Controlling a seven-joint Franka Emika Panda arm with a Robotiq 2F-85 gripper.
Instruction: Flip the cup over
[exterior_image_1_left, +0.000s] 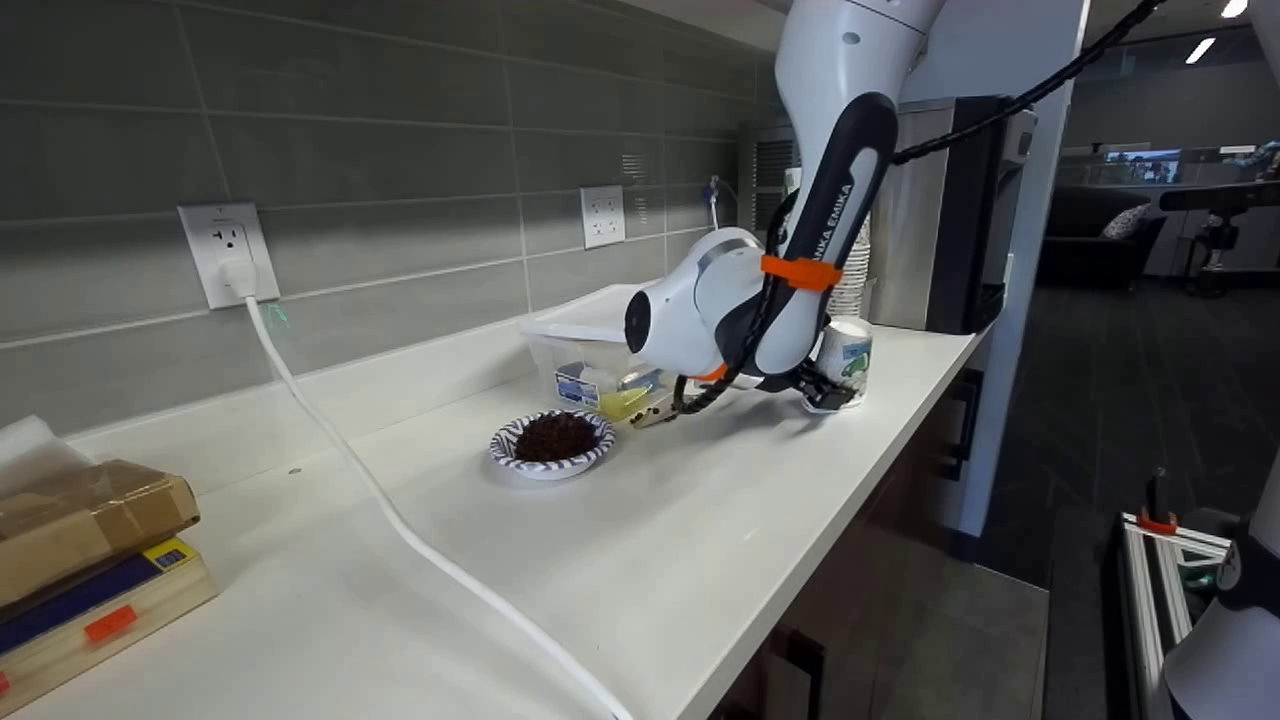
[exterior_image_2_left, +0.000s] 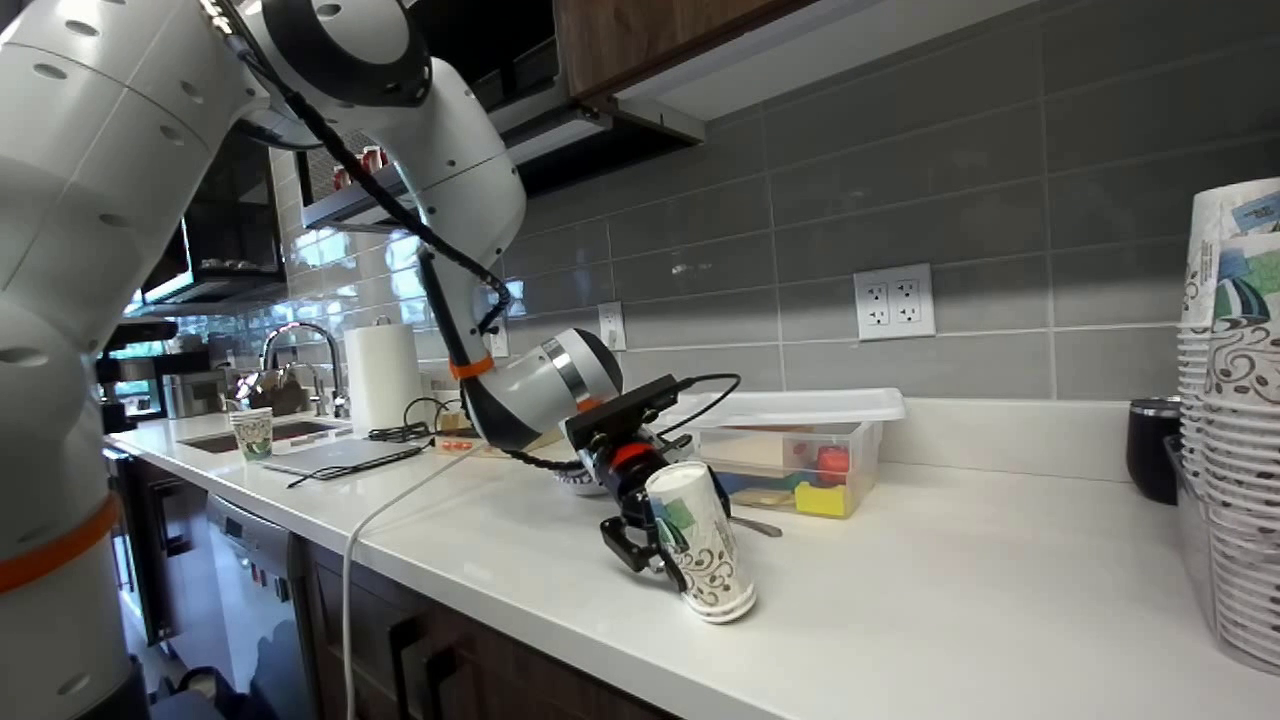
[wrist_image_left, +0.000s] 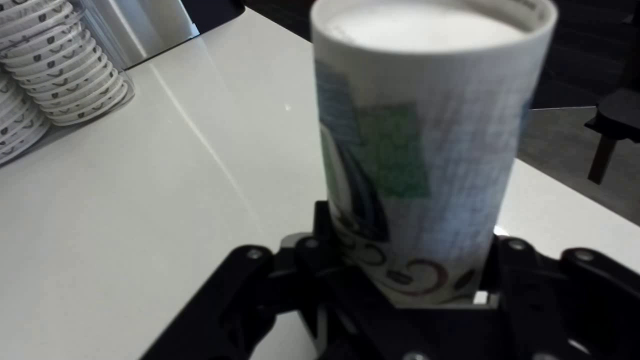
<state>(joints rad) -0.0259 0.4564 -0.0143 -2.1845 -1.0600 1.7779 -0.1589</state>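
Fingers (wrist_image_left: 325, 235): black, clamped on the patterned paper cup (exterior_image_2_left: 705, 550), one on each side of its wall.
Gripper (wrist_image_left: 410, 245): holding that cup, low over the white counter (exterior_image_2_left: 950, 610).
Cup pose: upside down, recessed base up, rolled rim down; tilted, base end leaning back toward the arm (exterior_image_1_left: 735, 300). Rim at or just above the counter, contact unclear.
Cup print: blue and green patches, scrolls nearer the rim.
Arm trim: orange band (exterior_image_1_left: 800, 272), black cable alongside.
Clear plastic bin (exterior_image_2_left: 865, 460): behind the gripper, against the backsplash side, lid (exterior_image_2_left: 790, 403) over it; yellow piece (exterior_image_2_left: 820, 500) and red piece (exterior_image_2_left: 831, 462) inside.
Utensil handle (exterior_image_2_left: 757, 526): on counter, just beside bin.
Striped bowl (exterior_image_1_left: 548, 470): near bin, dark brown contents.
Cup stacks (exterior_image_2_left: 1250, 440): nested patterned cups, well apart from the held one; black tumbler (exterior_image_2_left: 1152, 450) just beside.
White cord (exterior_image_1_left: 470, 580): from wall outlet (exterior_image_1_left: 215, 240), across counter.
Cardboard box (exterior_image_1_left: 90, 520): on a thick book (exterior_image_1_left: 110, 610).
Far counter stretch: paper towel roll (exterior_image_2_left: 383, 378), gray laptop (exterior_image_2_left: 345, 457), another patterned cup (exterior_image_2_left: 252, 435), upright.
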